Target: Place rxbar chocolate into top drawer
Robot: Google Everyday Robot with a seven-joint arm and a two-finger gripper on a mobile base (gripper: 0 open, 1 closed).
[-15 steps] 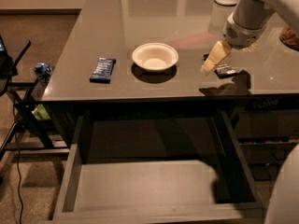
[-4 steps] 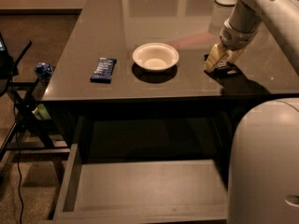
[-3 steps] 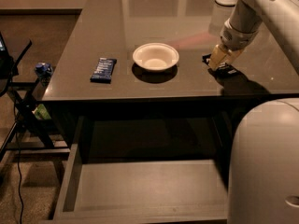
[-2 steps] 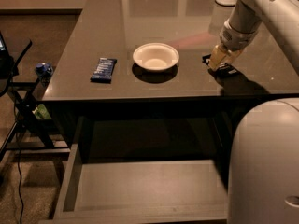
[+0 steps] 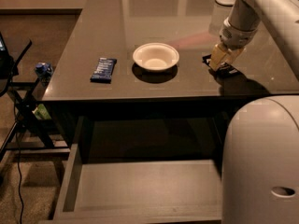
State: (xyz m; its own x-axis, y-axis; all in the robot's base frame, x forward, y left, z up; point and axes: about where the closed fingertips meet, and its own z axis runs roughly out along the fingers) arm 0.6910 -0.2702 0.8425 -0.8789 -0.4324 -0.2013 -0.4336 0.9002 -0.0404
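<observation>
The robot's pale rounded body point(image 5: 261, 162) now fills the near right corner, where five seconds ago only a sliver of it showed, and it hides the right end of the top drawer point(image 5: 145, 185). The drawer stands pulled out below the near edge of the grey table point(image 5: 140, 13), its flat bottom bare.

The arm point(image 5: 250, 8) reaches in from the far right, angled down toward the tabletop. Over those five seconds it has lowered. The gripper point(image 5: 219, 62), which earlier hung just above the rxbar chocolate point(image 5: 229, 70), has sat down onto it and has hardly shifted in the last second.

The bar lies on the table's right side, to the right of the white bowl point(image 5: 155, 56), with only its dark edges showing beside and beneath the gripper. It has not left the tabletop. The gripper has closed on the wrapper.

The dark blue bar point(image 5: 103, 69) lies untouched to the left of the bowl, well apart from the gripper.

By the look of it, the robot has finished its reach and is at the grasp. The lift and the carry toward the near side and down into the open drawer are not yet begun. A flat wrapper on a glossy top may slide instead of lifting.
</observation>
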